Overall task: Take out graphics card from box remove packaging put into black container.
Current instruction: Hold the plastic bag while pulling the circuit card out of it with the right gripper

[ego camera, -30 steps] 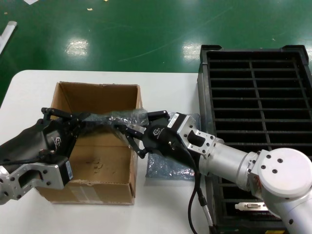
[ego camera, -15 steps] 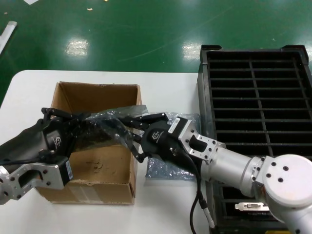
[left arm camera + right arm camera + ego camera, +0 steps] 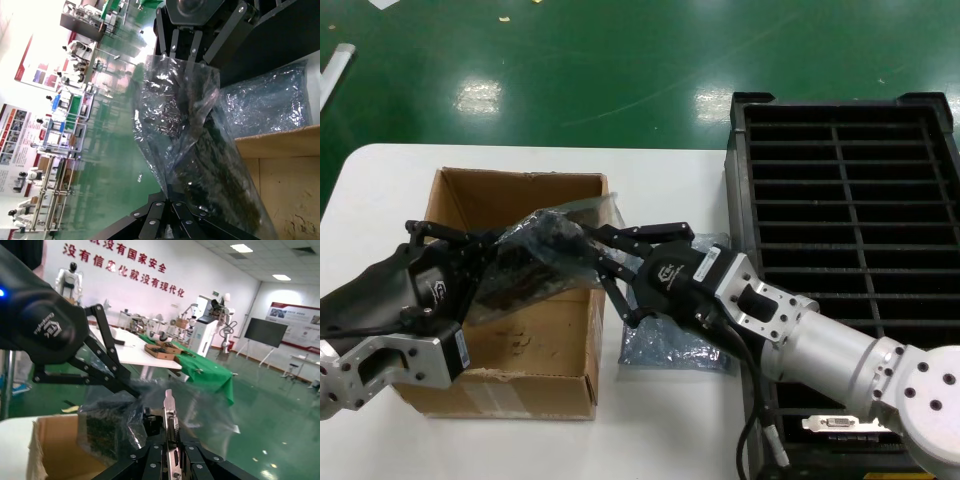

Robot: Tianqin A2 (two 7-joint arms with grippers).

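The head camera looks forward and down on the tabletop (image 3: 660, 420). Each wrist camera sits close behind its own gripper, looking along the fingers and out across the hall. All three views share the bagged graphics card (image 3: 535, 262) (image 3: 210, 165) (image 3: 107, 427).

Bagged card held between two grippers

The crinkly translucent plastic bag (image 3: 185, 135) holds a dark circuit board (image 3: 220, 185), stretched between black gripper fingers (image 3: 165, 220) and the opposite gripper (image 3: 197, 42), above the brown cardboard box (image 3: 280, 165).
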